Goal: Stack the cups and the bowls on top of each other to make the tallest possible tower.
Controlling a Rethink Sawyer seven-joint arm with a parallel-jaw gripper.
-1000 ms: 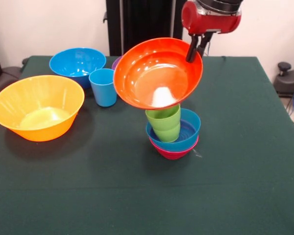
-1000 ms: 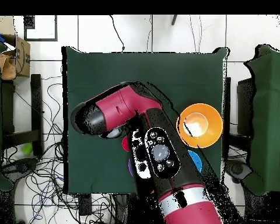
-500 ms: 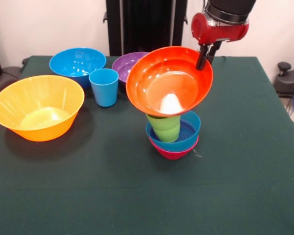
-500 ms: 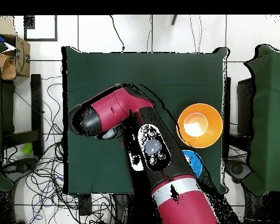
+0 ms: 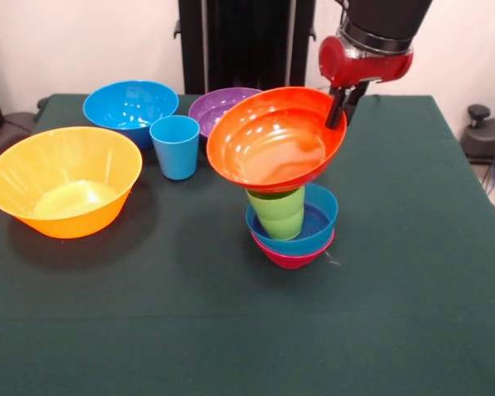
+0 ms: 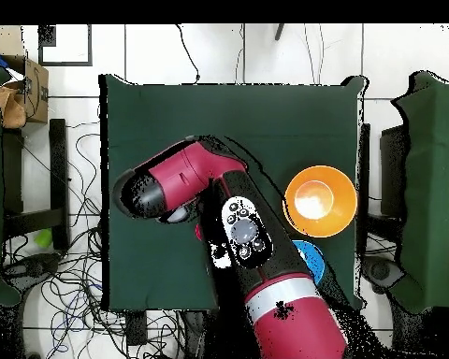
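My hand (image 5: 340,106) is pinched shut on the right rim of the red-orange bowl (image 5: 272,142), which sits on the green cup (image 5: 277,209) in the pile. Light, stiff, slick plastic; I judge the rim the only hold.

A green-covered bench (image 5: 412,313) is carrying the ware. Sitting directly on it are a yellow-orange bowl (image 5: 63,181), a large blue bowl (image 5: 130,107), a purple bowl (image 5: 219,109), a light blue cup (image 5: 175,147) and a small magenta bowl (image 5: 293,256).

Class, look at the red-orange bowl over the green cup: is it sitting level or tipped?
Tipped. The red-orange bowl leans toward the camera, its right rim pinched by the gripper and higher, its base over the green cup.
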